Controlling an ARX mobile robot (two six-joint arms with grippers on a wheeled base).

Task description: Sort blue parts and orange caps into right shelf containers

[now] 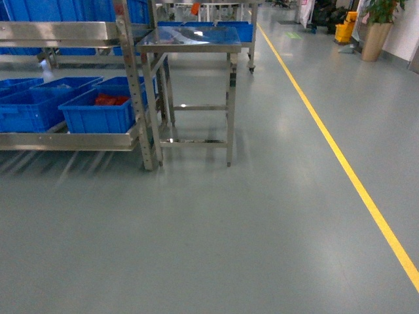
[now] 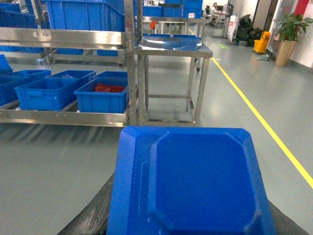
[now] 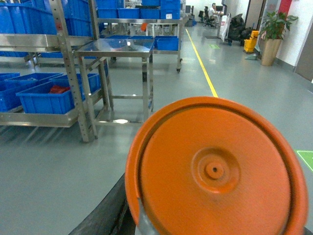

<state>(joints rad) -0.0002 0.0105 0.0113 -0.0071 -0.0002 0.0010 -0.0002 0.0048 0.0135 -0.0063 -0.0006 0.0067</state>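
Right wrist view filled by an orange cap point(image 3: 215, 171) just ahead of the camera — likely light, stiff, slick, best pinched by its rim — a blue part point(image 2: 190, 181) likewise before the left, bins point(image 1: 98, 111) well beyond, both grips hidden, untellable.

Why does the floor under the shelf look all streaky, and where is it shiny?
Head view: the steel shelf frame reflects as streaks on the glossy floor; glare on the steel table top. Left wrist view: similar streaks under the shelf. Right wrist view: the orange cap fills the foreground, slightly soft; the floor shows a bright reflection.
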